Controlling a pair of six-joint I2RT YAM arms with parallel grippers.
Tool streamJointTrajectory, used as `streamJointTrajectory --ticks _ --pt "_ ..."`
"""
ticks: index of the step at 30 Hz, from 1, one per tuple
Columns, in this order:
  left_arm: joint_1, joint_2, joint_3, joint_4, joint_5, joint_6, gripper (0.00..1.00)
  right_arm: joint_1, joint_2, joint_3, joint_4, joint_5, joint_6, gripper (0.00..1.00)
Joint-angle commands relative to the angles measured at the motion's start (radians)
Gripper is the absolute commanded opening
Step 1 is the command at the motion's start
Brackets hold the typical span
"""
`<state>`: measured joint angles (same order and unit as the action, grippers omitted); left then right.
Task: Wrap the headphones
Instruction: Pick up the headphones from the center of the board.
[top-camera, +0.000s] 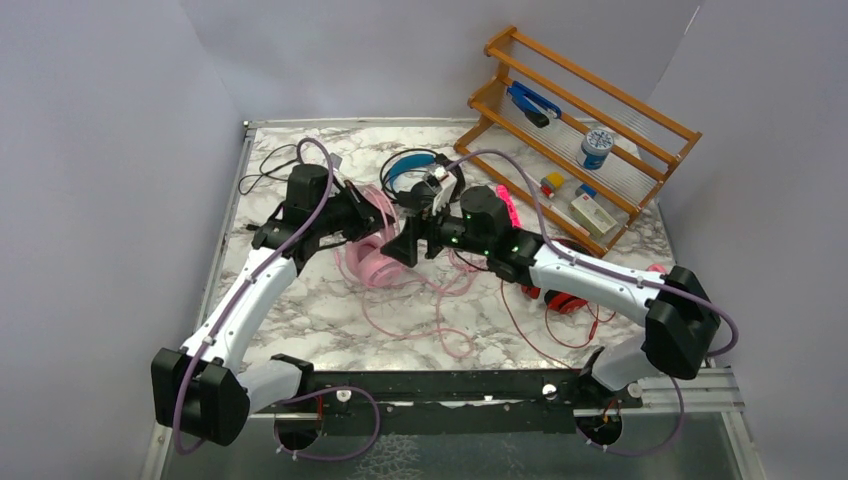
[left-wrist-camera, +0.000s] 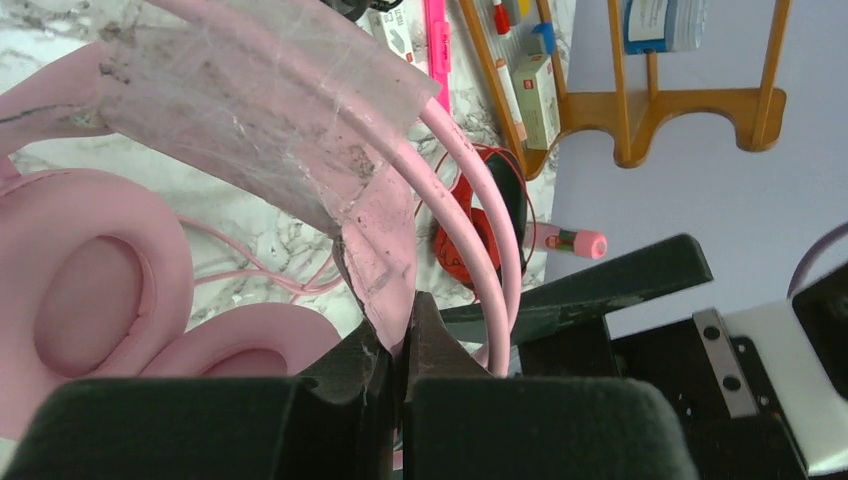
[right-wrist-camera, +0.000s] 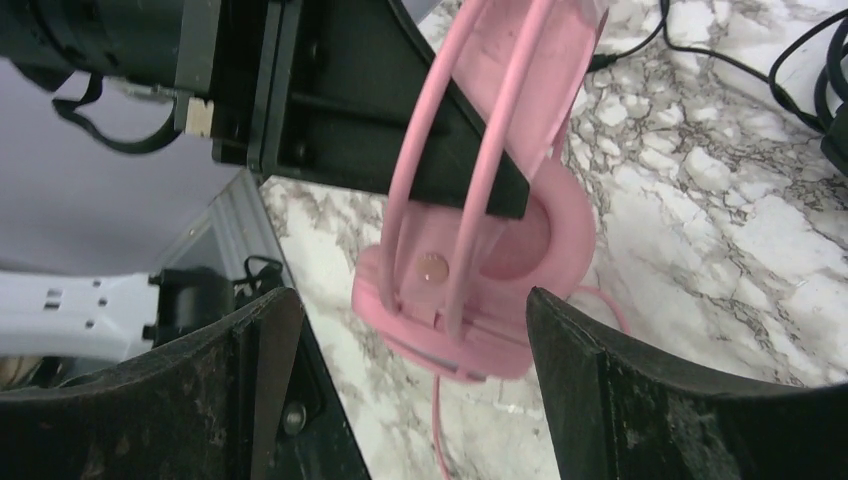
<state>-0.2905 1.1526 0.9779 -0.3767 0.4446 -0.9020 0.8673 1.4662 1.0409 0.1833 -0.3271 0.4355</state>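
Observation:
The pink headphones (top-camera: 372, 262) hang tilted over the middle of the marble table, their thin pink cable (top-camera: 430, 325) looping loose toward the front. My left gripper (top-camera: 362, 215) is shut on the padded pink headband (left-wrist-camera: 385, 260), with the ear cups (left-wrist-camera: 90, 290) below it. My right gripper (top-camera: 405, 242) is open, its jaws wide apart on either side of a pink ear cup (right-wrist-camera: 500, 260) and not touching it. The black headphones with a blue band (top-camera: 408, 165) lie behind. The red headphones (top-camera: 563, 300) lie under my right forearm with their red cable (top-camera: 520, 320).
A wooden rack (top-camera: 590, 130) with small items stands at the back right. A black cable (top-camera: 265, 170) lies at the back left. A pink marker (top-camera: 508, 205) lies beside my right wrist. Grey walls close in the table.

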Motion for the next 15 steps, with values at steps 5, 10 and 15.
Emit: streamJointTrajectory --ticks 5,10,15 --pt "-0.01 -0.059 -0.022 -0.118 -0.185 -0.142 0.0 0.121 0.174 0.15 -0.026 0.37 0.05 0.85" --pt "-0.011 -0.043 -0.045 -0.137 -0.197 -0.192 0.0 0.161 0.277 0.198 -0.015 0.445 0.019 0.69" --pt "-0.012 -0.027 -0.06 -0.147 -0.212 -0.199 0.0 0.161 0.322 0.186 0.032 0.409 0.038 0.36"
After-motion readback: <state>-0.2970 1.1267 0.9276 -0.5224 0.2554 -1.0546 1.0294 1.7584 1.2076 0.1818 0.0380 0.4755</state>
